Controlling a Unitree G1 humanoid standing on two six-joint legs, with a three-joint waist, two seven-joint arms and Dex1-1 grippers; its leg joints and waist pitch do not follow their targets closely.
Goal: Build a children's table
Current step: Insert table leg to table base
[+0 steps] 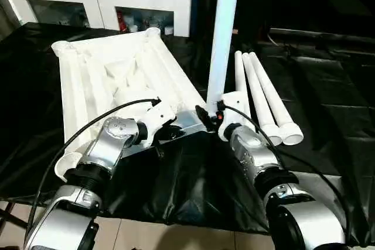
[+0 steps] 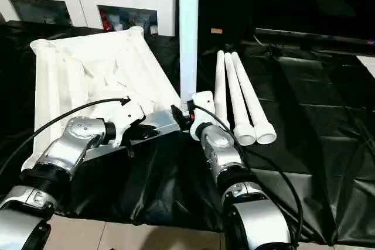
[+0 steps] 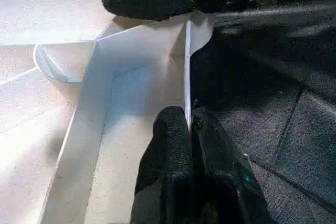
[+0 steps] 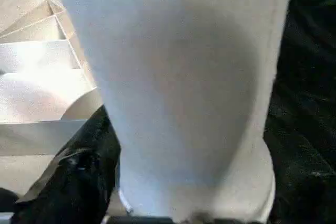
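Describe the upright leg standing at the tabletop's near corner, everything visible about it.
The upright leg is a long, smooth white round tube, plastic by its look. It stands nearly vertical, its top running out of the picture. Its foot sits at the near right corner of the upturned tabletop. The right pincer is at its base, one black finger against the tube. Three more legs lie close by on the black sheet.

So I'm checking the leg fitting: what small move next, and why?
Probably press the upright leg further down into the tabletop corner socket: it stands there beside the right end effector, the left end effector pinches the rim, and three legs lie waiting.
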